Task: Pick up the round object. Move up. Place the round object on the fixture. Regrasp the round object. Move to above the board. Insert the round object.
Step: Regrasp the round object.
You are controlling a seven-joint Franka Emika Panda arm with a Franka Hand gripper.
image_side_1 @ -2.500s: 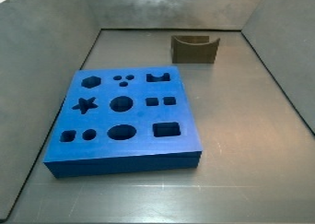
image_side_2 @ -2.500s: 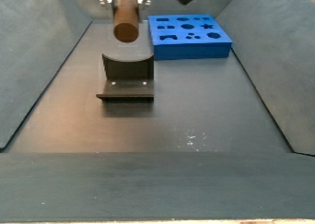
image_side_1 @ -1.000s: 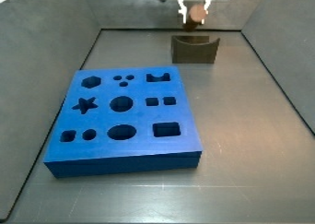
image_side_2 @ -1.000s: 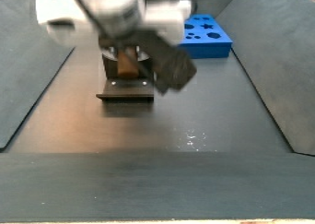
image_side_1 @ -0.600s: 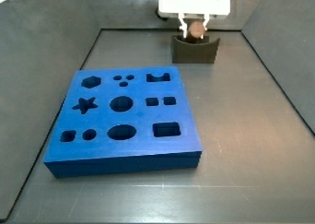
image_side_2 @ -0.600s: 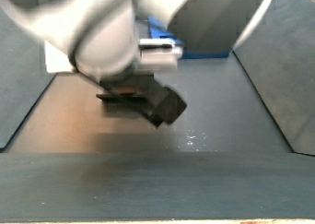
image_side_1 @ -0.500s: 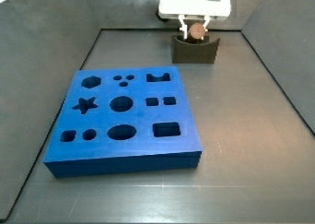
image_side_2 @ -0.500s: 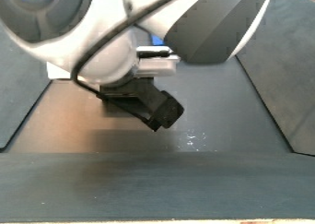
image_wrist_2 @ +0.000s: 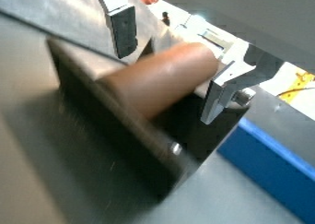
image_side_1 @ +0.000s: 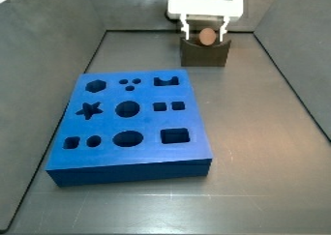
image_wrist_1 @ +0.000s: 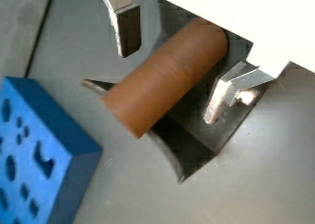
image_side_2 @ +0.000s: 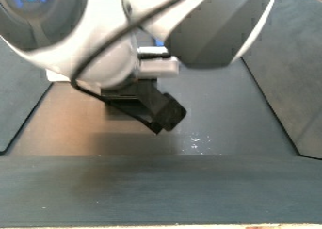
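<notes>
Resting in the fixture's (image_side_1: pixel 204 53) notch, upper center, the round object (image_wrist_1: pixel 167 77) lies w/ gripper (image_wrist_1: pixel 185 57) released around it; regrasping off-center could roll it out.

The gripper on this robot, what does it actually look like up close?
The gripper, at the far end of the table over the fixture, has two flat silver metal fingers with dark pads, set under a white body. A wrist view shows small yellow and orange objects in the background. In a side view the arm is a bulky white and grey rounded shell with a black block beneath.
</notes>
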